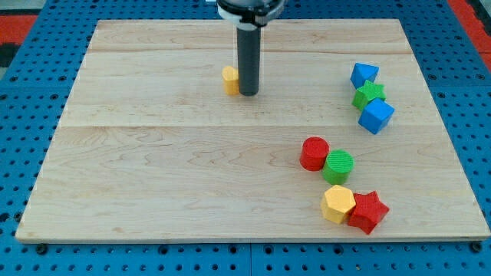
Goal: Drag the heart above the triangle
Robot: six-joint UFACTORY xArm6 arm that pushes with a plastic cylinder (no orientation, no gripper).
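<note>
Moving, my tip (248, 93) touches half-hidden yellow heart (229, 79) right side.

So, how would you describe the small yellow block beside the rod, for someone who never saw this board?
Find the dark rod at the wooden board's top centre. My tip ends there, and the small yellow block touches its left side. It sits alone, unlike the yellow hexagon at the lower right.

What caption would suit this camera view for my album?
My tip beside a small yellow block on the wooden board, other coloured blocks clustered right.
</note>
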